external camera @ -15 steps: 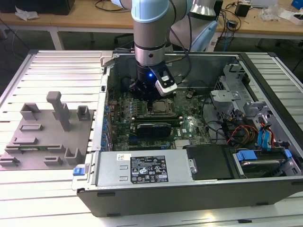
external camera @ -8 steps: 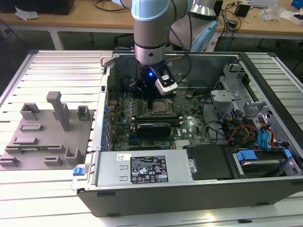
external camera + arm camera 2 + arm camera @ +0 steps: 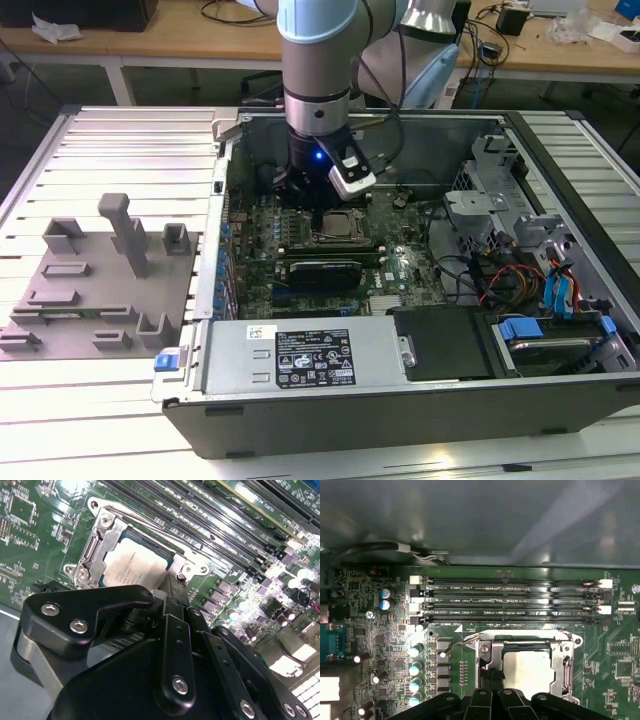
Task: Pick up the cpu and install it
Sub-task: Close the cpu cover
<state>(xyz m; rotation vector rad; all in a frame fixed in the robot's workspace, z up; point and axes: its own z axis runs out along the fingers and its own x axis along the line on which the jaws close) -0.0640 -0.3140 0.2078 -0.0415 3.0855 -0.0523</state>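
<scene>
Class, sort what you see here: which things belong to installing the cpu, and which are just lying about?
Belongs: cpu, seated in its socket; pincer close to it.
Lying about: grey tray; memory slots; power supply.

The pale blue and silver arm (image 3: 318, 50) is reaching down almost vertically above the socket (image 3: 338, 228). Its wrist (image 3: 318, 125) is standing upright over the side of the socket that lies toward the exterior view's left, with a small blue light glowing on its black collar and a white camera block (image 3: 352, 175) riding on its flank. The black tool (image 3: 312, 200) is pointing straight down and hanging close over the socket's rim, and in both wrist views its linked bars with silver screws are converging toward the tip (image 3: 172, 585) (image 3: 492, 680) just beside the socket's metal frame.
</scene>
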